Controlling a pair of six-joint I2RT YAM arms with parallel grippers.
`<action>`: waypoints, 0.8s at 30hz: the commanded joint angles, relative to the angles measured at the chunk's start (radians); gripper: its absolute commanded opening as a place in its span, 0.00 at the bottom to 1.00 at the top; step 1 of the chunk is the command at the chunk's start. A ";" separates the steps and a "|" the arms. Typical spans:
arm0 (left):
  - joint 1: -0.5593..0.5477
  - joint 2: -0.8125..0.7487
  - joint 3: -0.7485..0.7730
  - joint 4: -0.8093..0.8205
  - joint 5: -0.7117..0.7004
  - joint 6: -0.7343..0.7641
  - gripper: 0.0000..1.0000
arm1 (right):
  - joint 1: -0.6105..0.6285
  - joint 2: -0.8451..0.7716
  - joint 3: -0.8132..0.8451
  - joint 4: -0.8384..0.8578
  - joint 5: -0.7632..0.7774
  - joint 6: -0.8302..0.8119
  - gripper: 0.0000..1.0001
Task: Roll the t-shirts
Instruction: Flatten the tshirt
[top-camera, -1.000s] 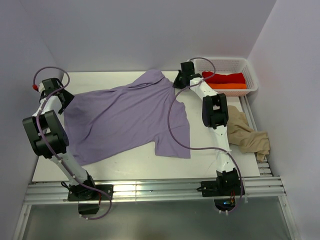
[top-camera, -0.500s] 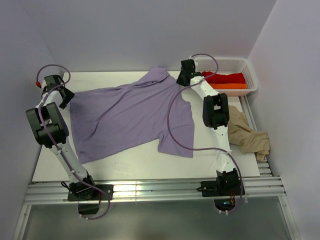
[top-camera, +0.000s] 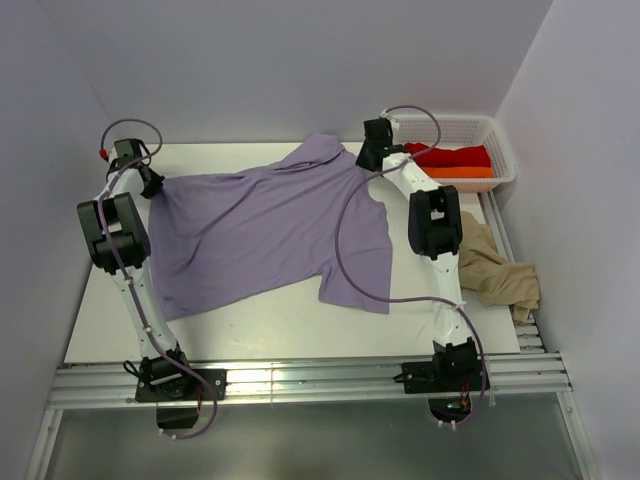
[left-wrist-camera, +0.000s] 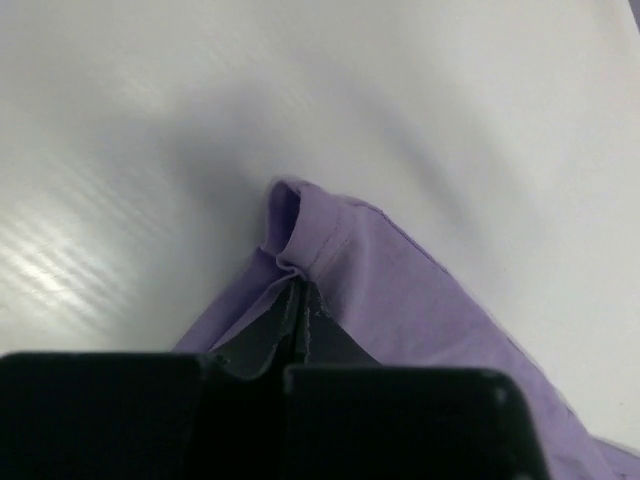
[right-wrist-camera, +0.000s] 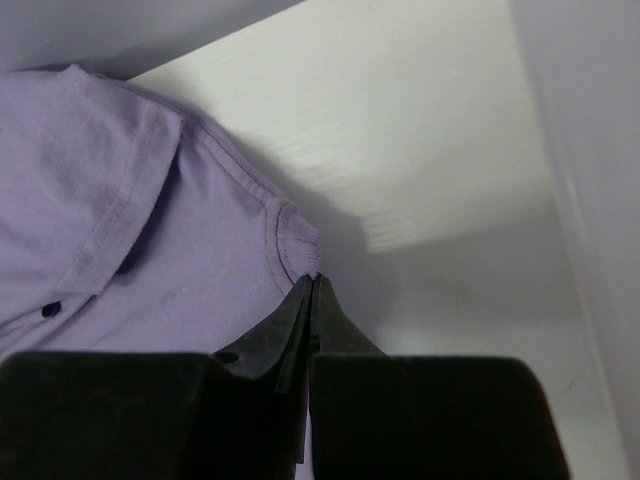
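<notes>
— Where is the purple shirt (top-camera: 265, 225)?
— Spread mostly flat across the middle of the worktop (top-camera: 280, 320). It runs from near the far left corner to right of centre, with one part reaching up to the far edge. It is wrinkled, and a sleeve points toward the near edge.
— And the left gripper (left-wrist-camera: 300, 303)?
— By the far left corner, with its fingers pressed together on the shirt's hem, which bunches into a small fold at the tips.
— The right gripper (right-wrist-camera: 312, 292)?
— At the far edge, just left of the basket (top-camera: 503, 150). Its fingers are pressed together too, pinching a ribbed edge of the same shirt.
— The other shirts?
— The red shirt (top-camera: 450, 155) and the orange shirt (top-camera: 462, 172) lie folded in the basket at the far right corner, the orange one nearer. The beige shirt (top-camera: 497, 272) is crumpled at the right edge, beside the right arm and apart from the purple one.
</notes>
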 joint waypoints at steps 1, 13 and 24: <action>-0.003 0.049 0.113 -0.029 0.020 -0.012 0.00 | -0.017 -0.098 -0.024 0.071 0.061 -0.016 0.00; 0.011 0.163 0.407 -0.180 0.016 0.005 0.16 | -0.017 -0.153 -0.086 0.076 0.100 -0.028 0.09; 0.011 -0.316 -0.050 -0.088 -0.009 0.008 0.70 | -0.008 -0.361 -0.166 0.008 0.031 -0.073 0.57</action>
